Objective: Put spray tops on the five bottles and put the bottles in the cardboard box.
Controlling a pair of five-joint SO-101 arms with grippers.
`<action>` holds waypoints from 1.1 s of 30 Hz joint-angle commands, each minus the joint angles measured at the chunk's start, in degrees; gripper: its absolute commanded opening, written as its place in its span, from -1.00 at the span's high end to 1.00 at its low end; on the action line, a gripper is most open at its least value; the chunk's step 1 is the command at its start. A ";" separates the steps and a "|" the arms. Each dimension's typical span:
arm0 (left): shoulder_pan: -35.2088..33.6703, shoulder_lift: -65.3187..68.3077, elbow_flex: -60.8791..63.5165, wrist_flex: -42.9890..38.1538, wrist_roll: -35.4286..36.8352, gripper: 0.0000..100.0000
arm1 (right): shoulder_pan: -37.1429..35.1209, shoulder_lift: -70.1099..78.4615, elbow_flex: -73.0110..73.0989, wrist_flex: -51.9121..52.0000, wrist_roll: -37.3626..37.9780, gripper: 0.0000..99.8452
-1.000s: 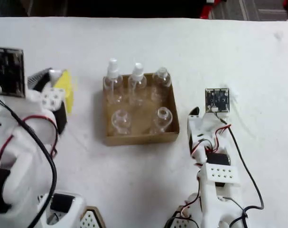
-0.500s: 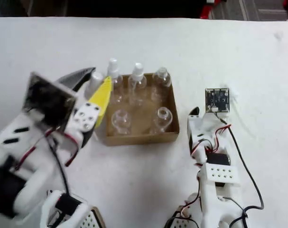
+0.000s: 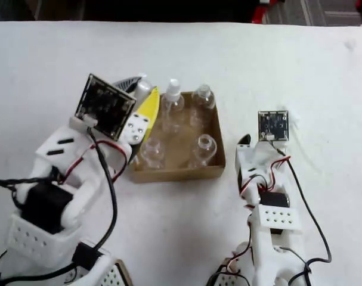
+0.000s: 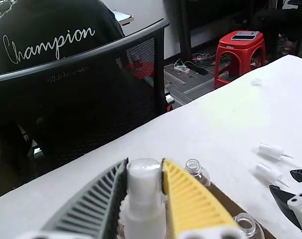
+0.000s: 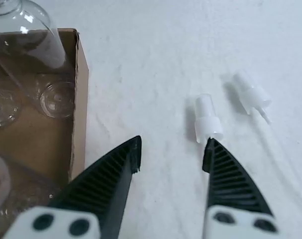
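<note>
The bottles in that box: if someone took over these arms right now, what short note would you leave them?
Left gripper: shut on a spray top, above the cardboard box's far left corner.
Right gripper: open, low over the table beside two loose spray tops.
Done: bottles stand in the box; one topped bottle shows.
Left: three open bottles need tops; the corner under the held top is hidden.

Cardboard box [image 3: 178, 173]: interior crowded with bottles [image 3: 203, 100]; centre gap apparently narrow. Left gripper [image 3: 144, 84], clamping a spray top [image 4: 143, 174], blocks the 10 o'clock corner; right gripper [image 5: 171, 144] flanks 3 o'clock. Table [image 3: 258, 59] free at 12 and 6 o'clock.
</note>
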 commanded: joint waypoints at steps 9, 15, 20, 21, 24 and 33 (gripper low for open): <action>0.57 1.27 4.13 -20.92 -6.07 0.95 | -0.13 0.04 -0.53 -0.92 0.70 0.63; 0.57 1.98 10.73 -25.32 -6.59 0.95 | -0.13 0.04 -0.53 -0.92 0.70 0.63; 1.10 0.31 13.89 -28.31 -4.22 0.95 | -0.13 0.04 -0.53 -0.92 0.70 0.63; 1.10 0.22 14.33 -28.31 -2.73 0.95 | -0.13 0.04 -0.53 -0.92 0.70 0.63; 0.92 0.22 16.44 -28.48 -0.09 0.95 | -0.13 0.04 -0.53 -0.92 0.70 0.63; 0.66 0.22 21.01 -34.90 0.18 0.95 | -0.13 0.04 -0.53 -1.19 0.70 0.63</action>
